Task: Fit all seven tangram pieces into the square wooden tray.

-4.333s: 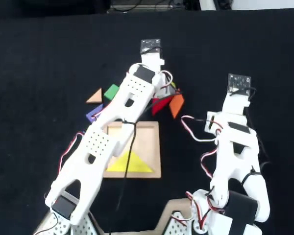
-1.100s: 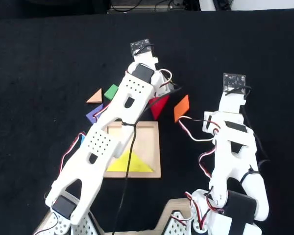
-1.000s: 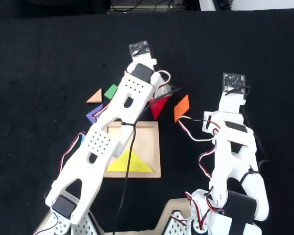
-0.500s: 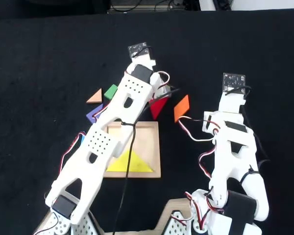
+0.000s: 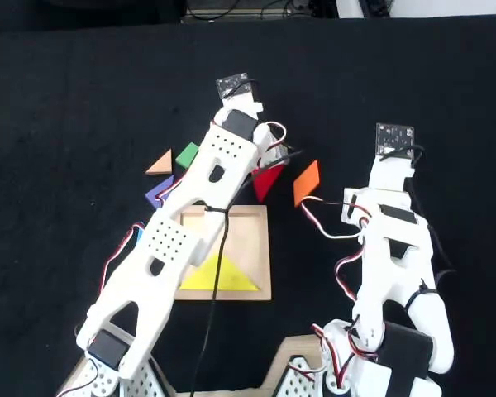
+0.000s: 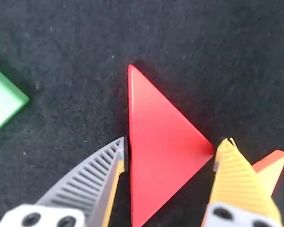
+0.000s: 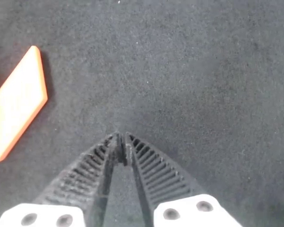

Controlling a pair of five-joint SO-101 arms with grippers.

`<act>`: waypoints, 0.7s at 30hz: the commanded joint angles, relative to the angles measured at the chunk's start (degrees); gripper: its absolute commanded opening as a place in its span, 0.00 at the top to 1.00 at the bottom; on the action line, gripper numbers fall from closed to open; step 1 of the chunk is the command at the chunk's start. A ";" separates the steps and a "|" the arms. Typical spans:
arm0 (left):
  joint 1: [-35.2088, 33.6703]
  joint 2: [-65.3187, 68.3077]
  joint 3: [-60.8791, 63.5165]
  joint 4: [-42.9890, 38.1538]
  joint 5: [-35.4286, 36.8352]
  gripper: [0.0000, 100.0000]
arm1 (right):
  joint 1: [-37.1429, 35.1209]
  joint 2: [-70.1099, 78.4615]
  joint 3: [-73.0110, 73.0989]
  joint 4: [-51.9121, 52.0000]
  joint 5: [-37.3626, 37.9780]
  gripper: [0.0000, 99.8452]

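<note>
Black table [image 5: 66, 99], wooden tray [image 5: 252, 236], red triangle [image 5: 269, 179], orange parallelogram [image 5: 307, 182], green square [image 5: 188, 154]

L gripper [image 6: 173, 143] open, R gripper [image 7: 120, 140] closed

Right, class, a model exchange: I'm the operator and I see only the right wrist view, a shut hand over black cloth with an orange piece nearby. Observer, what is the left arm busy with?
Observer: The left hand is down on a red triangle, with a finger on each side.
Operator: Has anything been placed yet?
Observer: One piece shows in the wooden tray: a yellow triangle along the side nearest the robot. Part of the tray is hidden.
Operator: Where are the other loose pieces?
Observer: A green piece, a peach triangle and a purple piece lie beyond the tray's far left corner.
</note>
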 commanded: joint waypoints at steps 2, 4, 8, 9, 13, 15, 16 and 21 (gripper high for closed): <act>-0.31 -1.14 -0.13 -0.44 0.00 0.70 | -0.97 0.31 -2.15 -0.88 0.88 0.99; 0.75 -1.14 -0.13 -0.44 -0.18 0.70 | -0.97 0.31 -2.15 -0.88 0.88 0.99; 1.89 -1.14 -0.13 -0.44 -2.20 0.70 | -0.97 0.31 -2.15 -0.88 0.88 0.99; 1.63 -1.14 -0.13 -0.09 -2.02 0.70 | -0.97 0.31 -2.15 -0.88 0.88 0.99; 0.75 -1.14 -0.04 1.49 -2.11 0.70 | -0.97 0.31 -2.15 -0.88 0.88 0.99; 0.48 -1.14 -0.04 2.81 -2.11 0.70 | -0.97 0.31 -2.15 -0.88 0.88 0.99; 0.22 -1.14 -0.04 3.16 -2.11 0.70 | -0.97 0.31 -2.15 -0.88 0.88 0.99; -1.71 -1.05 -0.04 6.07 -2.46 0.72 | -0.97 0.31 -2.15 -0.88 0.88 0.99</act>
